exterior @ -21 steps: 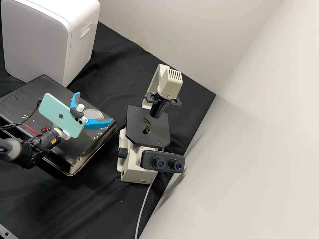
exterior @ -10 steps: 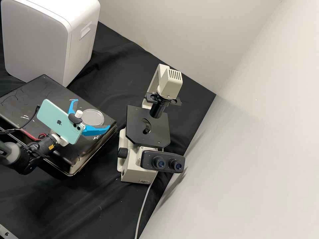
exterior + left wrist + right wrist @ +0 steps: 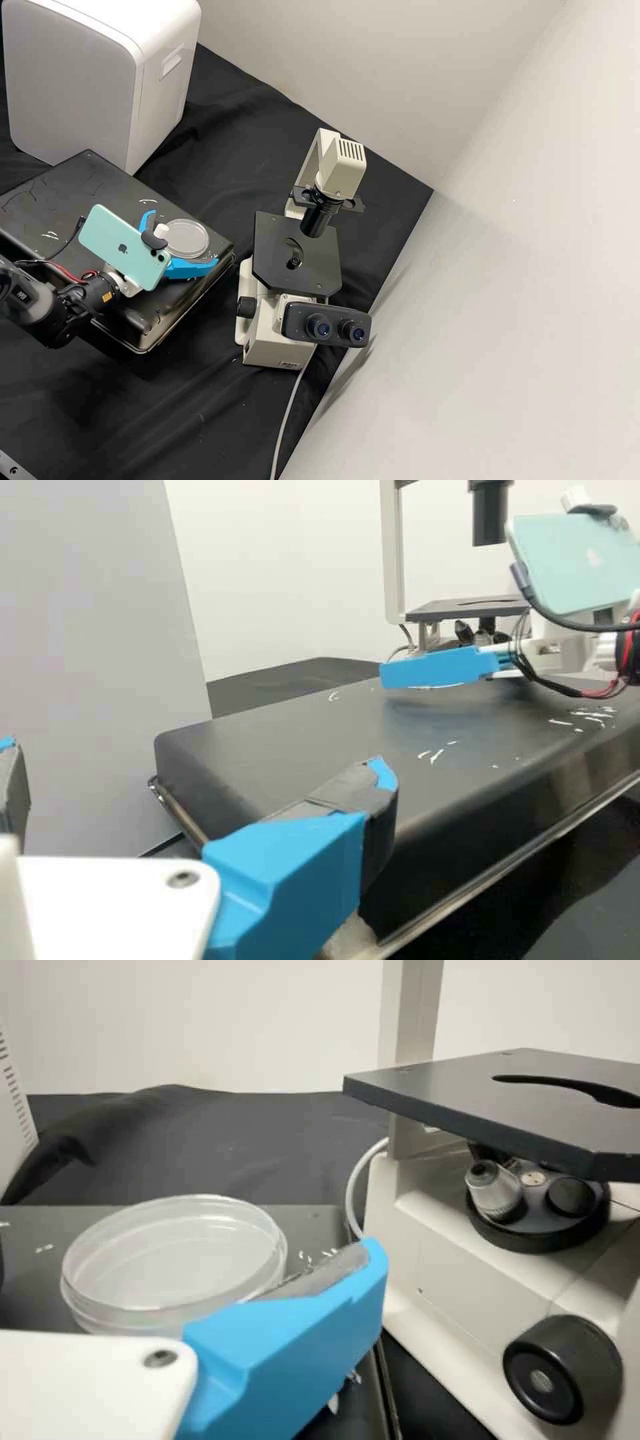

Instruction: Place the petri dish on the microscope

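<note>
**Right gripper (image 3: pixel 184 238) straddles petri dish (image 3: pixel 170 1255) on black box (image 3: pixel 40 213)**
Its jaws are released, one finger (image 3: pixel 300 1320) seemingly brushing the dish wall; the microscope (image 3: pixel 293 267) stands just beside the box; the left gripper (image 3: pixel 195 765) is likewise unclenched.

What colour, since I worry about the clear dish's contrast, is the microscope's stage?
Matte black. The high view shows the microscope stage best.

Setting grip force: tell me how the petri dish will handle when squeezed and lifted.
The petri dish seems thin clear plastic: probably light, liable to crack if squeezed hard. Its smooth wall could slip. Low and flat, it shouldn't tip.
</note>
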